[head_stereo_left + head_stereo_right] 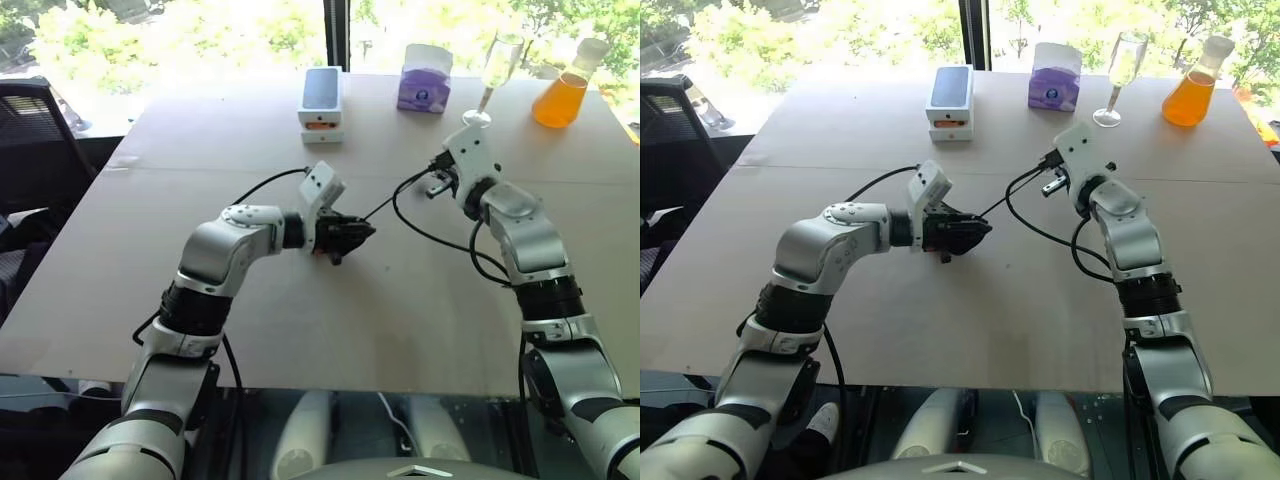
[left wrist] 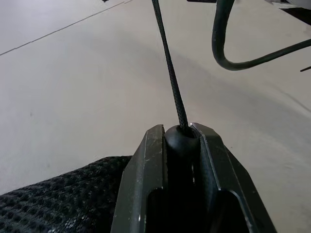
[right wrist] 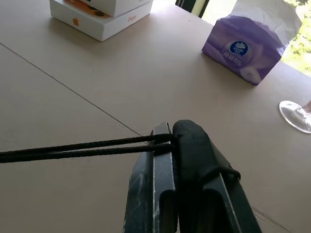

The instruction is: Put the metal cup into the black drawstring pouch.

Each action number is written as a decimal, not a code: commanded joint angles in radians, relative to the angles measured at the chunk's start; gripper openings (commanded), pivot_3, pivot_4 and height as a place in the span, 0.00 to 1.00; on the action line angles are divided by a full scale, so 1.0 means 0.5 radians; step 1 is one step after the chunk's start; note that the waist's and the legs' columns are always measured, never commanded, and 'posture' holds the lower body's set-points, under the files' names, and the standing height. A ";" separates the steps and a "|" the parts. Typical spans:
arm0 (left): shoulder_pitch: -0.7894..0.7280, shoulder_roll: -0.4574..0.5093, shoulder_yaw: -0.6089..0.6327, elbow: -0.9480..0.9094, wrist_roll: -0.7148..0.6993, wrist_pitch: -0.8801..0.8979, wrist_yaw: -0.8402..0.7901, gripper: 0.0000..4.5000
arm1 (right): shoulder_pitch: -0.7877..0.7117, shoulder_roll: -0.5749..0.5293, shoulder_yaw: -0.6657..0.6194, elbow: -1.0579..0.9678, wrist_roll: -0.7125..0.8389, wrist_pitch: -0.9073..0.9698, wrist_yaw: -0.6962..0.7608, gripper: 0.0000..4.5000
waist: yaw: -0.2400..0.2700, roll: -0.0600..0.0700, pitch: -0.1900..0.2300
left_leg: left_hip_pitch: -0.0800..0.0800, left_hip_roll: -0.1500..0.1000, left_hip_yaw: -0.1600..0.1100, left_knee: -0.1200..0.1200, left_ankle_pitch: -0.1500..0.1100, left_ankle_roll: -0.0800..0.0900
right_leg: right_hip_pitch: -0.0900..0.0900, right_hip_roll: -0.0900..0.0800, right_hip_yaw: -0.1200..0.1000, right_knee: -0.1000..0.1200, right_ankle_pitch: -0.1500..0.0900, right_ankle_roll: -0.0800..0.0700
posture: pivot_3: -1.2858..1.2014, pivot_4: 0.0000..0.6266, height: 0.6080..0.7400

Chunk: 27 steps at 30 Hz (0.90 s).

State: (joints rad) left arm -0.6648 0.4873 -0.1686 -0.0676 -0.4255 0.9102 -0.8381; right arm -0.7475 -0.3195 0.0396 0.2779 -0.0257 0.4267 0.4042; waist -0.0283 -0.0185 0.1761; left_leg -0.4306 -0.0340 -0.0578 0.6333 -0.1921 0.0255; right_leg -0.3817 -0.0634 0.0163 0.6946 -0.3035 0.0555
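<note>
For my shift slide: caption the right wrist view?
Right gripper shut on the pouch cord, tissue box beyond.

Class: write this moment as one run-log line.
left gripper: shut on cord bead | right gripper: shut on cord | cord: taut between grippers | cup: unseen

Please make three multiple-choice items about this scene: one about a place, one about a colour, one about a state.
1. Where does the tissue box stand?
A. between the stacked phone boxes and the wine glass
B. beside the left gripper
C. under the flask

2. What colour is the liquid in the flask?
A. clear
B. orange
C. purple

3. What does the right gripper do?
A. hangs open
B. pinches the pouch's cord
C. holds the glass

Answers: 1 A, it stands between them at the table's far edge; 2 B, the liquid looks orange; 3 B, the cord is clamped between its fingers.
</note>
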 commanded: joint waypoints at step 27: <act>0.258 -0.049 0.811 -0.446 -0.872 0.622 0.270 0.82 | 1.054 -0.587 -0.179 -1.184 0.253 0.228 0.449 0.70 | 0.001 0.001 0.000 | -0.001 0.001 -0.003 0.002 -0.003 0.005 | 0.002 -0.002 -0.002 0.000 0.000 0.000 | 0.52 0.24 1.00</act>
State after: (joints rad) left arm -0.5269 0.4755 0.1249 -0.2758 -0.7682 1.1697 -0.7449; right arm -0.2507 -0.5937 0.0273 -0.2195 0.0680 0.5285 0.6229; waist -0.0277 -0.0179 0.1759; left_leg -0.4308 -0.0334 -0.0593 0.6342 -0.1937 0.0281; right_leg -0.3807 -0.0642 0.0152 0.6940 -0.3036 0.0557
